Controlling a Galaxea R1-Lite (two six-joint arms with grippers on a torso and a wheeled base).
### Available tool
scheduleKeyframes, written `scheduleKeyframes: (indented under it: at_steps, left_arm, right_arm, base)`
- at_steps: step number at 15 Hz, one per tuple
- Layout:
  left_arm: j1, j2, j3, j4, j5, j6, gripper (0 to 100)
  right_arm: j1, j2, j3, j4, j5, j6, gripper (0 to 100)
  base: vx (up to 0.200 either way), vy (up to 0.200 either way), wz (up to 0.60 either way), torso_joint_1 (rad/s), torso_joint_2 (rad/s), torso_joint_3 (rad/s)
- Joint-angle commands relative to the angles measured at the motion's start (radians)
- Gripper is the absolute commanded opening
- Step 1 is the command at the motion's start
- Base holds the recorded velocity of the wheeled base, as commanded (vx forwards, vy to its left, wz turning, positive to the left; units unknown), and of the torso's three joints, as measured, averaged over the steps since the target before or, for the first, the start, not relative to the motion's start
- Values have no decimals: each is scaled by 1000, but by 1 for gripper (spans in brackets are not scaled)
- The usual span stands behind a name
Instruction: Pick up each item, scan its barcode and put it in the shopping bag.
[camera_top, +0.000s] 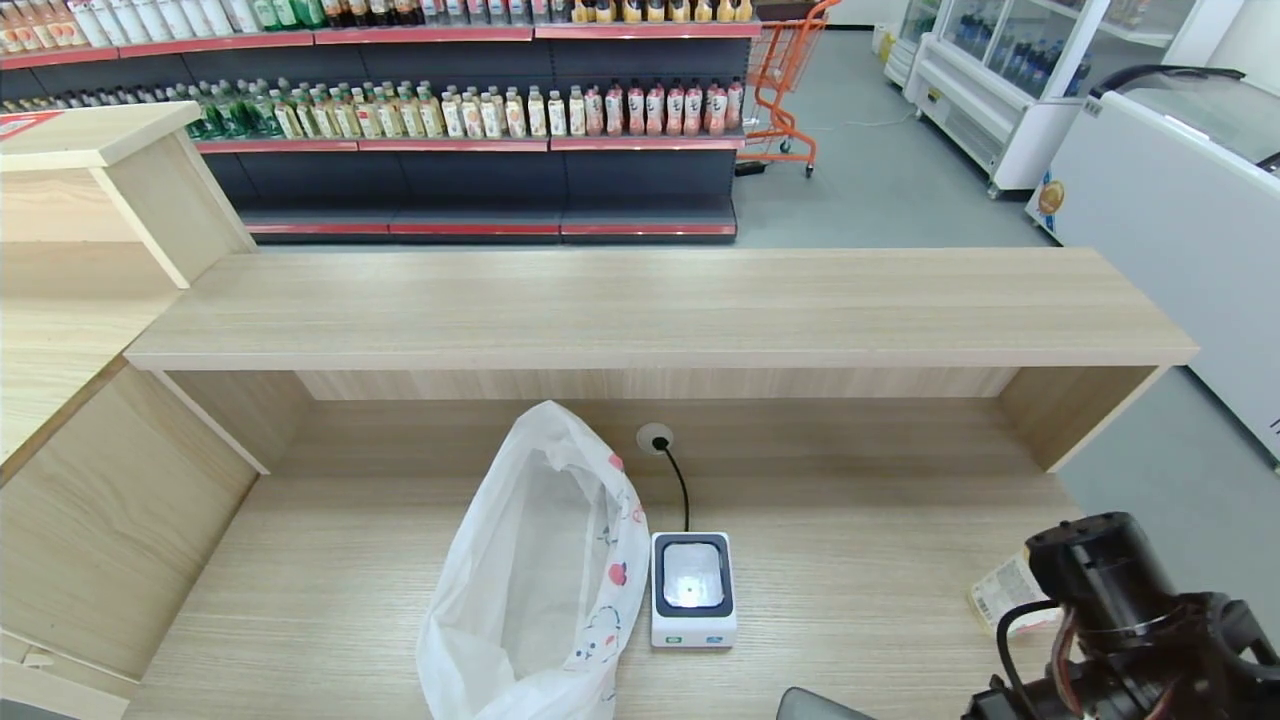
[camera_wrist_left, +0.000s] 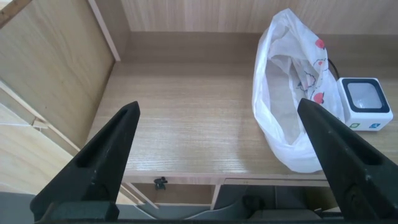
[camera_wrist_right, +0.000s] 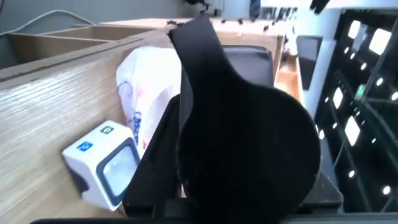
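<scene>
A white shopping bag (camera_top: 540, 580) with small red prints lies open-mouthed in the middle of the lower counter. Just to its right sits the white barcode scanner (camera_top: 693, 590), window facing up. A flat packet with a barcode label (camera_top: 1003, 592) lies at the counter's right edge, partly hidden behind my right arm. My right gripper (camera_wrist_right: 186, 180) is near the counter's front edge, shut on a black round-bodied item (camera_wrist_right: 249, 143); the bag (camera_wrist_right: 146, 81) and scanner (camera_wrist_right: 102, 165) show behind it. My left gripper (camera_wrist_left: 217, 107) hangs open and empty over the counter's left part, the bag (camera_wrist_left: 292, 93) to its right.
A raised wooden counter top (camera_top: 660, 305) runs along the back, with side walls (camera_top: 110, 520) enclosing the lower surface. The scanner's black cable (camera_top: 680, 490) leads to a hole at the back. Bare counter lies left of the bag and right of the scanner.
</scene>
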Motion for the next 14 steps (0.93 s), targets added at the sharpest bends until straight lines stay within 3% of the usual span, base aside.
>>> scheduleKeyframes:
  at_steps: [1, 5, 14]
  left_arm:
    - [0, 0, 0, 0, 0, 0, 100]
    - [0, 0, 0, 0, 0, 0, 100]
    - [-1, 0, 0, 0, 0, 0, 100]
  right_arm:
    - [39, 112, -37, 3, 7, -35, 0]
    - [106, 212, -152, 6, 8, -78, 0]
    - [123, 252, -257, 11, 37, -70, 0]
  base:
    - [0, 0, 0, 0, 0, 0]
    - [0, 0, 0, 0, 0, 0]
    - [0, 0, 0, 0, 0, 0]
